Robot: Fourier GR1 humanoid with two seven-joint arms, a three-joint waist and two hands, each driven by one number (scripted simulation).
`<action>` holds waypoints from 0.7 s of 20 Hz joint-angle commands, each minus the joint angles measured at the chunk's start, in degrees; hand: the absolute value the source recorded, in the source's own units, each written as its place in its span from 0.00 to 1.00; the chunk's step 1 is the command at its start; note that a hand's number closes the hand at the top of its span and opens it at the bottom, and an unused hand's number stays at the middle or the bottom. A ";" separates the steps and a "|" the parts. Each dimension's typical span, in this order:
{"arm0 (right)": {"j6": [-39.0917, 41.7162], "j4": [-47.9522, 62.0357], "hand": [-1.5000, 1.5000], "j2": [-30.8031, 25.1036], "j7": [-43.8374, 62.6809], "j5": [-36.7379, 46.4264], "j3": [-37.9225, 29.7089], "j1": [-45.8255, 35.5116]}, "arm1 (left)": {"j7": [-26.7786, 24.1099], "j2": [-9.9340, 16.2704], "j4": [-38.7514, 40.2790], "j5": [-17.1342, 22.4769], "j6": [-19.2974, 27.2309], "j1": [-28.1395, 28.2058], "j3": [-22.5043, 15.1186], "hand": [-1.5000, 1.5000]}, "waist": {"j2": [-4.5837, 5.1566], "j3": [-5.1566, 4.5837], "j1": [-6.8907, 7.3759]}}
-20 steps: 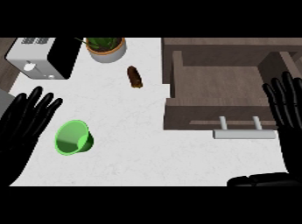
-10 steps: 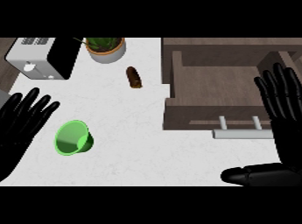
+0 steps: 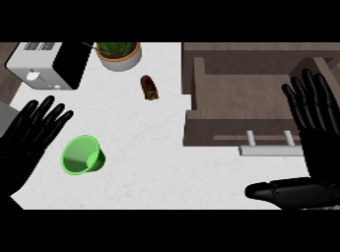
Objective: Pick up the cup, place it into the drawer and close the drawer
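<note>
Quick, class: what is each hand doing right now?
Left hand: open, holding nothing, beside the green cup.
Right hand: open, holding nothing.

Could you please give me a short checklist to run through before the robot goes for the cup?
1. Cup in view and within the left hand's side: ok, it lies tilted on the counter.
2. Left hand free and open beside the cup: ok.
3. Right hand free and open: ok, over the drawer's handle.
4. Drawer open to receive the cup: ok.
5. Drawer holds nothing in the way: ok as far as shows.
6. Brown item off the cup's path: cannot tell.
</note>
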 commanded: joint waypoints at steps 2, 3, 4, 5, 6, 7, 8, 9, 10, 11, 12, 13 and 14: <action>1.07 -1.92 0.00 -1.43 0.66 -1.92 -2.79 0.86 | 0.32 0.31 0.16 0.09 -0.80 1.27 2.74 0.00 | -0.03 0.00 -0.01; 1.40 -2.60 0.00 -0.13 -2.05 -0.29 -0.45 3.92 | -0.65 -1.95 -2.70 -2.20 -1.40 5.46 0.28 0.00 | -0.05 0.00 0.04; -2.57 -0.04 0.00 2.55 0.19 3.65 3.10 -0.93 | 2.66 0.88 0.01 -0.17 0.33 -0.47 2.46 0.00 | 0.00 0.00 0.06; 2.53 -0.18 0.00 -2.09 -1.80 -3.27 -4.43 0.70 | 4.96 -0.68 -5.46 0.01 2.25 3.48 0.58 0.00 | -0.04 0.02 0.08; 0.27 -1.62 0.00 -0.87 1.55 -1.48 -2.15 -1.44 | -2.12 0.17 7.44 -3.76 -2.69 -1.95 3.31 0.00 | 0.04 -0.01 -0.16; -1.76 -4.34 0.00 -0.40 6.08 -0.03 -0.65 -2.50 | -1.22 -0.81 1.35 -3.83 -3.04 3.89 1.95 0.00 | -0.03 -0.01 0.07; 0.28 -2.29 0.00 -1.52 3.47 -1.92 -2.88 -1.81 | -1.69 -1.08 6.82 -5.43 -1.66 -1.37 2.41 0.00 | 0.01 0.00 -0.11; -0.57 -1.75 0.00 -0.32 2.71 0.93 -0.06 -1.98 | -2.94 0.31 9.06 -4.53 -4.11 -0.40 4.14 0.00 | 0.02 -0.01 -0.04; 0.10 -2.26 0.00 -0.78 1.91 0.04 -1.24 0.01 | -6.90 -1.46 6.29 -7.46 -6.90 7.04 3.05 0.00 | -0.02 -0.01 0.12; -1.26 -2.02 0.00 0.20 3.56 1.10 0.27 -2.53 | -4.31 -0.02 10.36 -6.13 -5.71 0.77 3.97 0.00 | 0.01 -0.01 -0.02; 1.69 -1.54 0.00 -1.08 0.17 -1.21 -1.76 0.57 | -2.43 -1.91 6.46 -7.94 -3.24 3.18 1.78 0.00 | -0.01 0.01 -0.01; -2.29 -1.31 0.00 1.41 3.01 3.04 1.92 -2.17 | -1.05 -0.10 7.90 -5.65 -2.41 -1.50 4.00 0.00 | 0.00 0.00 0.00; -1.60 -3.34 0.00 0.82 3.87 1.24 0.88 -1.61 | -4.72 0.47 10.80 -7.38 -5.60 1.57 5.43 0.00 | -0.01 -0.01 0.00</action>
